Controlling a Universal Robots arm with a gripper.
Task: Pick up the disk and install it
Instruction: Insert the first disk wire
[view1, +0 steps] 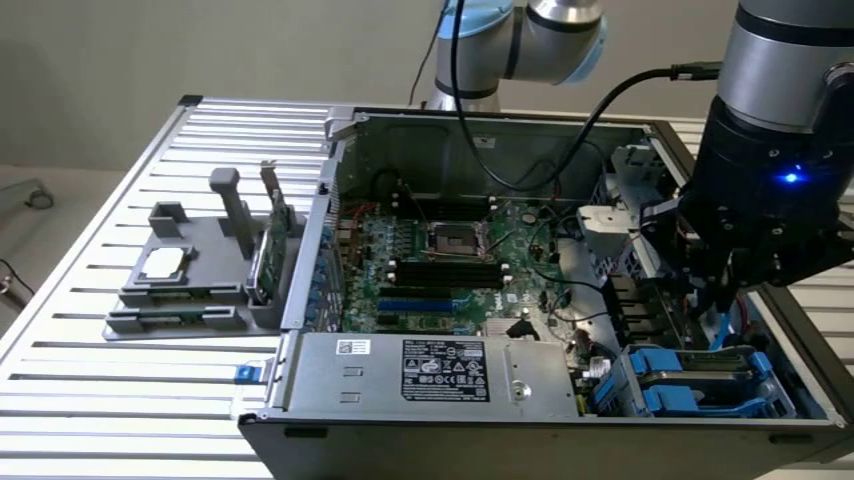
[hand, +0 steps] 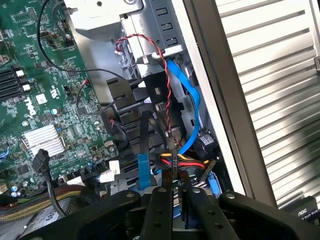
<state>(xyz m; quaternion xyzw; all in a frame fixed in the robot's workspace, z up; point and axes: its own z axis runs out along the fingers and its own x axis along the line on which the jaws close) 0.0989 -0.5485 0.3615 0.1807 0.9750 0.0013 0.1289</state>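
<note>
1. Nearest, in the corner bay of the open dark metal computer case (view1: 534, 447), sits the disk (view1: 701, 378), a silver-grey hard drive in a blue plastic carrier.
2. Just above it hangs the black gripper (view1: 710, 298). Whether its jaws hold anything, I cannot tell.

Lab: open computer case (view1: 534, 440), slatted table (view1: 134, 400)
</note>
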